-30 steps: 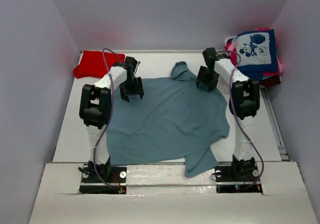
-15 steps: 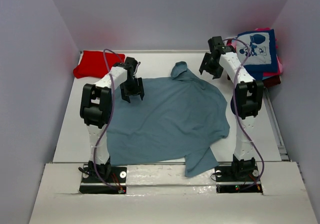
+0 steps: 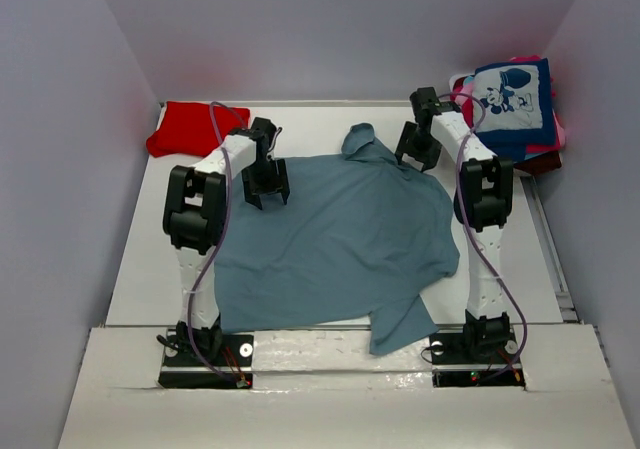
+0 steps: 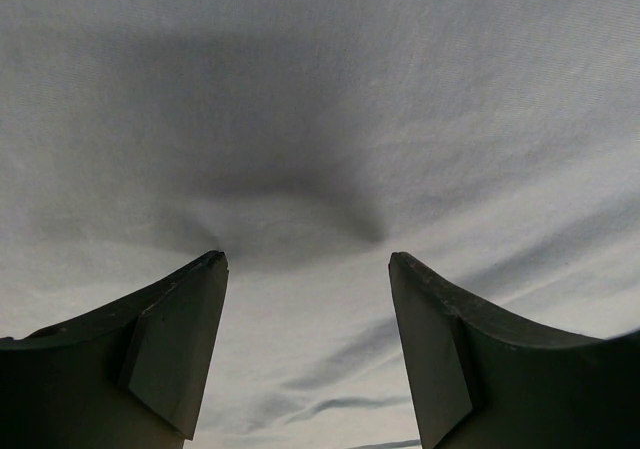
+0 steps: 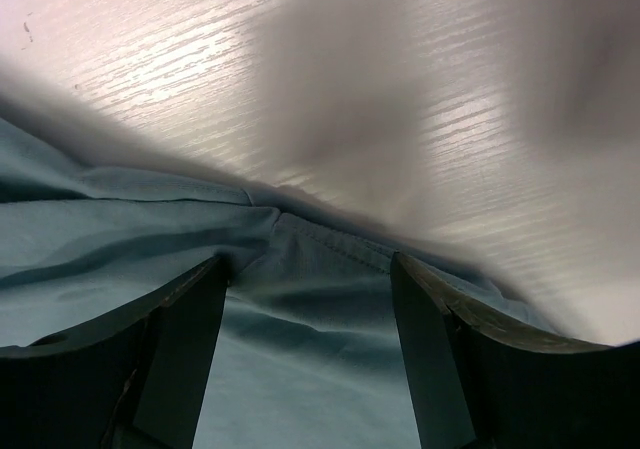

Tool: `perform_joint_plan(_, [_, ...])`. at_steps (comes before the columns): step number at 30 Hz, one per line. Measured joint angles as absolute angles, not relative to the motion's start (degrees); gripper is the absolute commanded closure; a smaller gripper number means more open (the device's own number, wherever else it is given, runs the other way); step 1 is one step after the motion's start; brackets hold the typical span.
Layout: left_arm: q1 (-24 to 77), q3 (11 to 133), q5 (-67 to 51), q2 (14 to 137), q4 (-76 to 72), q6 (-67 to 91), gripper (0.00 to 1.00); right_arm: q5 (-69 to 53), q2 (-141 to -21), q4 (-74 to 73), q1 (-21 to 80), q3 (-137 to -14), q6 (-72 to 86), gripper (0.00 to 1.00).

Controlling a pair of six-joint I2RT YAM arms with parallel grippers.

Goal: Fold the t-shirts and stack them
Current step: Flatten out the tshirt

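Beneath the left end effector [image 3: 266, 191], jaws open, lies a grey-blue tee [image 3: 340, 239]; the right end effector [image 3: 415, 155], also open, straddles its edge.

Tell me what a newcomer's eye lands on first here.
A grey-blue t-shirt lies spread over the middle of the table, with the left gripper and right gripper open above its far side. A red t-shirt sits in the far left corner, and a shirt pile with a cartoon mouse on top in the far right.
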State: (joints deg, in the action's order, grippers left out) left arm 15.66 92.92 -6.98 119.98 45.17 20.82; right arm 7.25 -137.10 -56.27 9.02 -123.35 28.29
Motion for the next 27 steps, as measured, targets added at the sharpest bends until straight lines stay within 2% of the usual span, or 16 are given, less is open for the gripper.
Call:
perform_joint_plan(3, [15.7, 92.9, -7.1, 120.5, 45.2, 20.8, 0.23, 6.8, -137.1, -56.0, 9.0, -123.3, 28.3, 0.34])
perform_joint_plan(5, [15.7, 92.9, -7.1, 120.6, 45.2, 20.8, 0.23, 6.4, -137.1, -55.9, 9.0, -123.2, 28.2, 0.41])
perform_joint_plan(6, [15.7, 92.9, -7.1, 120.7, 45.2, 20.8, 0.23, 6.2, -137.1, -55.8, 9.0, -123.1, 28.2, 0.52])
perform_joint_plan(8, [15.7, 92.9, -7.1, 120.8, 45.2, 20.8, 0.23, 5.7, -137.1, -55.3, 9.0, -122.5, 28.1, 0.64])
perform_joint_plan(9, [15.7, 92.9, -7.1, 120.9, 45.1, 20.8, 0.23, 5.4, -137.1, -54.9, 9.0, -122.0, 28.0, 0.76])
perform_joint_plan(10, [15.7, 93.0, -7.1, 121.0, 45.2, 20.8, 0.23, 5.2, -137.0, -54.8, 9.0, -121.3, 28.1, 0.81])
perform_joint_plan(11, [15.7, 93.0, -7.1, 121.1, 45.1, 20.8, 0.23, 4.8, -137.0, -54.8, 9.0, -120.9, 27.9, 0.91])
perform_joint_plan(12, [15.7, 93.0, -7.2, 121.2, 45.1, 20.8, 0.23, 4.4, -137.0, -54.6, 9.0, -120.2, 28.1, 0.93])
perform_joint_plan(27, [15.7, 93.1, -7.6, 121.4, 44.8, 20.8, 0.23, 0.1, -132.0, -54.6, 9.0, -113.5, 26.7, 0.92])
